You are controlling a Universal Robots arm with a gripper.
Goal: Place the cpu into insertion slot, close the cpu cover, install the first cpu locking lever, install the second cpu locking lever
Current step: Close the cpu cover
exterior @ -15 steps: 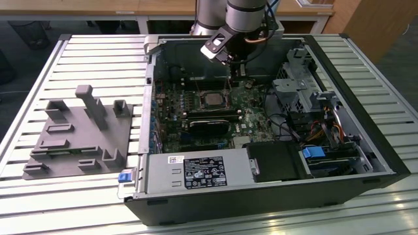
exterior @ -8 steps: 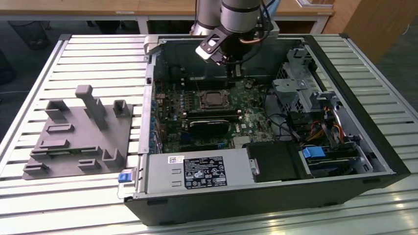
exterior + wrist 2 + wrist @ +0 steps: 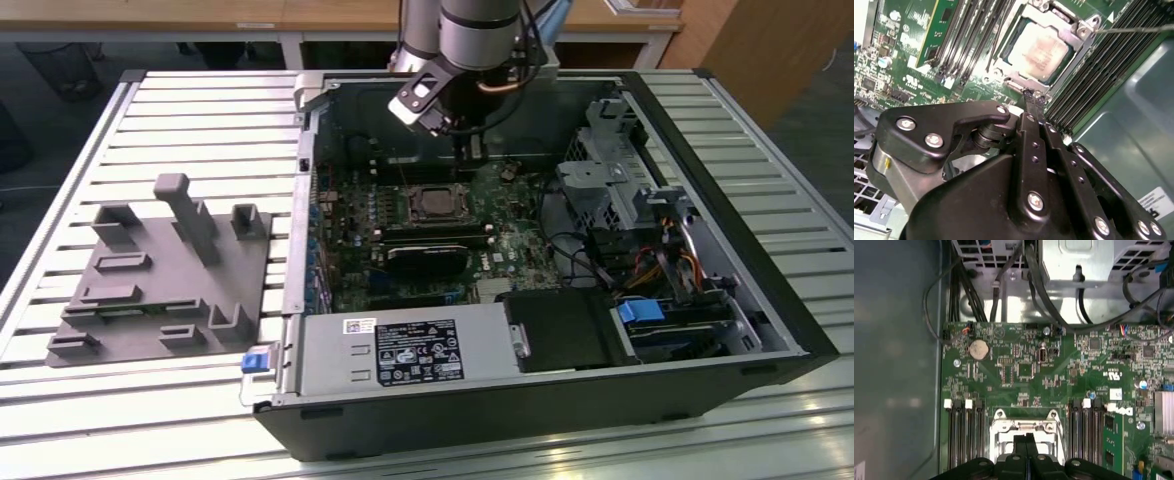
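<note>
**Gripper shut at the socket's edge, chip seated under its frame**

An open black computer case lies on a pale slatted metal table. A grey moulded fixture block rests on the slats toward the exterior view's left. Inside the case, a silver power supply box sits near the front wall. Banks of long black memory slots flank the socket closely on two sides. A bundle of black cables hangs over the far edge of the green circuit board, close to a round silver coin battery.

The cpu, a flat square chip with a dull silver-grey top, lies in the insertion slot. The cpu cover, a thin silvery frame with a cut-out centre, lies around it. A thin metal rod runs out from one corner of the frame; whether it is latched cannot be told.

The black gripper has its two narrow fingers pressed together with nothing between them. Their tips sit at the frame's edge, just beside the chip.
</note>
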